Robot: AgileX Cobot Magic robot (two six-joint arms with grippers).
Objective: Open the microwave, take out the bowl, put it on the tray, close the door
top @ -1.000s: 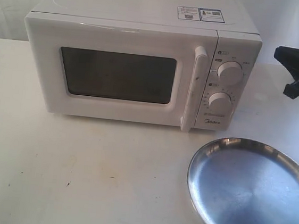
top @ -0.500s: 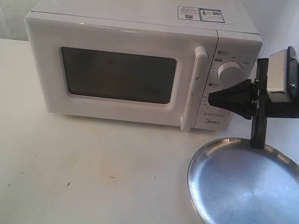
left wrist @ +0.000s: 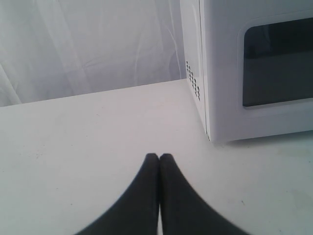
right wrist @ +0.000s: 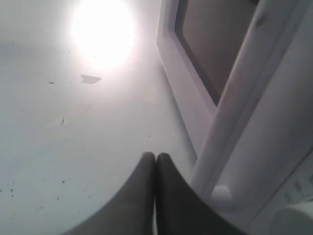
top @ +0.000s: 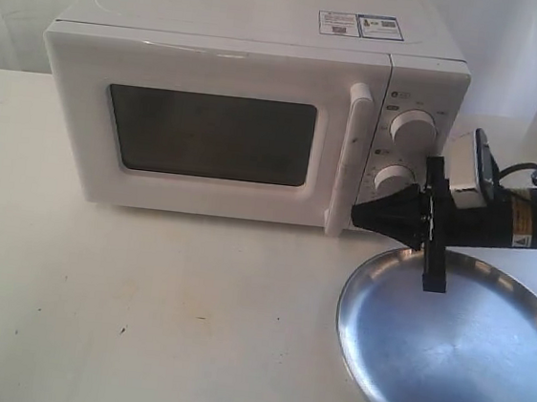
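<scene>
In the last second I brought the right gripper (top: pixel 356 215) in from the side and lower. Its fingers are pressed together and hold nothing. Just ahead of its tip stands the lower end of the handle (top: pixel 348 161) of the door (top: pixel 215 72), near, but I think not touching. The tray (top: pixel 444 359) lies below the wrist. The door is closed, so the bowl is hidden, probably inside the microwave (top: pixel 229 29). The left gripper (left wrist: pixel 159 157) is clenched too, and empty. The opening can begin now.
</scene>
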